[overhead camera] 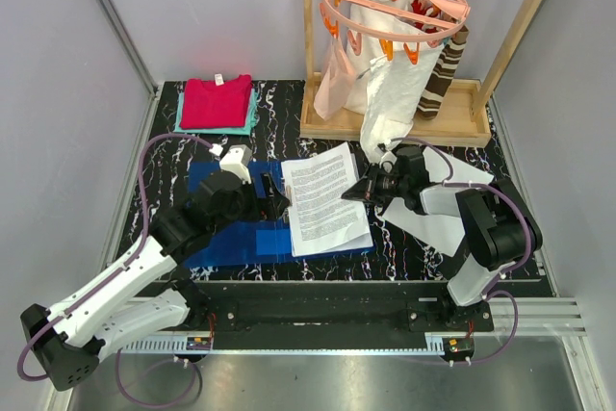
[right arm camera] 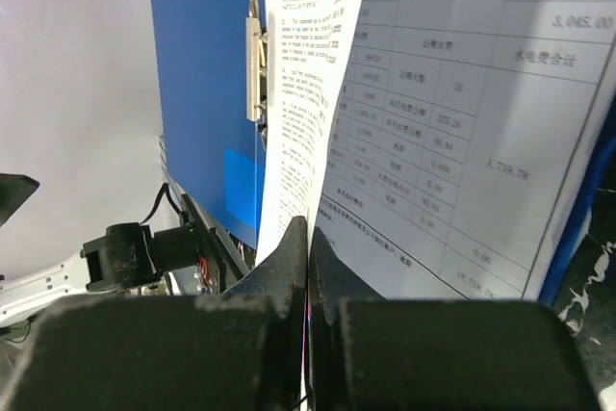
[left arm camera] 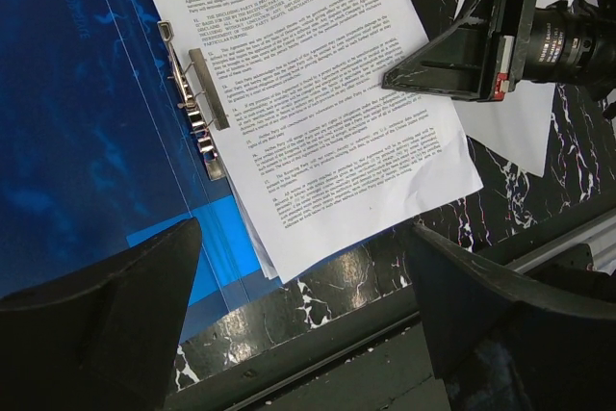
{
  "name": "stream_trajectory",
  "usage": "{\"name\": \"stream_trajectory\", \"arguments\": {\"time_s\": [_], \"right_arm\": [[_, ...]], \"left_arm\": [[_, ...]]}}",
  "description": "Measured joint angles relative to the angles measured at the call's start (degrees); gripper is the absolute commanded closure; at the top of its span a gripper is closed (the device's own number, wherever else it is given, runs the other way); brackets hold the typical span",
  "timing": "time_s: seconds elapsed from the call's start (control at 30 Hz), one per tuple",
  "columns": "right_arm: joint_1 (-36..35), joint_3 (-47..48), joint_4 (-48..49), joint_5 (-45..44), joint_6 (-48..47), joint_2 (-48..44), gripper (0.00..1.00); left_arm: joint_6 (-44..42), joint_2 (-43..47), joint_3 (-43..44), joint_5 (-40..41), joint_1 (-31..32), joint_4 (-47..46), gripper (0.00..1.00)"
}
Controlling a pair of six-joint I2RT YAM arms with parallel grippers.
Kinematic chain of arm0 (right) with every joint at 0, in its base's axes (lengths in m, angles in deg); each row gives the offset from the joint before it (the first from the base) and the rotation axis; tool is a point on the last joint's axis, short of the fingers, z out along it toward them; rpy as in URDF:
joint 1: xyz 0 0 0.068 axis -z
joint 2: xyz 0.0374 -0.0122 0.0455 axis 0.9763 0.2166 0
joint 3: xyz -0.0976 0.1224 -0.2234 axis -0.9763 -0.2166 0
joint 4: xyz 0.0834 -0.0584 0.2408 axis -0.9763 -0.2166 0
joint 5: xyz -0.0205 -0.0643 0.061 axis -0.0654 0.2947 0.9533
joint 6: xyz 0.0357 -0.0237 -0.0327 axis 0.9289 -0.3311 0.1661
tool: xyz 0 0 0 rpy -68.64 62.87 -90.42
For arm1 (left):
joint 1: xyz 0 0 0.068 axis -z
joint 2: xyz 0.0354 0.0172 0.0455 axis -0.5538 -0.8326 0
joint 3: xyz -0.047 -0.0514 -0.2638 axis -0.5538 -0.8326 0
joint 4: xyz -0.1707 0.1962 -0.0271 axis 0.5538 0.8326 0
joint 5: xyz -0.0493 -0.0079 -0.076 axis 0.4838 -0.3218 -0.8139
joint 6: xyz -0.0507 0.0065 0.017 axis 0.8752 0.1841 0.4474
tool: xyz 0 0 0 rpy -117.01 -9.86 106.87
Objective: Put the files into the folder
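Observation:
The blue folder [overhead camera: 231, 243] lies open on the marbled table, with a metal clip [left arm camera: 195, 98] along its spine. The files [overhead camera: 325, 199], white printed sheets, rest stacked on its right half. My right gripper [overhead camera: 352, 192] comes in from the right, shut on the right edge of the top sheet [right arm camera: 306, 93]. That edge is raised off a sheet with a printed table [right arm camera: 462, 132] beneath it. My left gripper [overhead camera: 279, 197] hovers over the folder's spine, open, holding nothing. Its fingers [left arm camera: 106, 320] frame the stack's near corner.
Another white sheet [overhead camera: 438, 223] lies on the table under the right arm. Folded red and teal cloths [overhead camera: 218, 103] sit at the back left. A wooden stand [overhead camera: 385, 122] with a pink peg hanger [overhead camera: 395, 2] and hanging garments stands at the back right.

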Motion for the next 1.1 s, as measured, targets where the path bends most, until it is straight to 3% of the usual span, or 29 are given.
{"name": "stream_trajectory", "arguments": {"time_s": [1.0, 1.1], "right_arm": [[-0.28, -4.66, 5.77, -4.31, 4.2, 0.0, 1.0], [-0.76, -4.63, 5.29, -5.01, 4.13, -0.02, 0.91]], "left_arm": [[0.04, 0.0, 0.0, -1.66, 0.0, -0.24, 0.1], [0.04, 0.0, 0.0, -1.88, 0.0, -0.48, 0.1]]}}
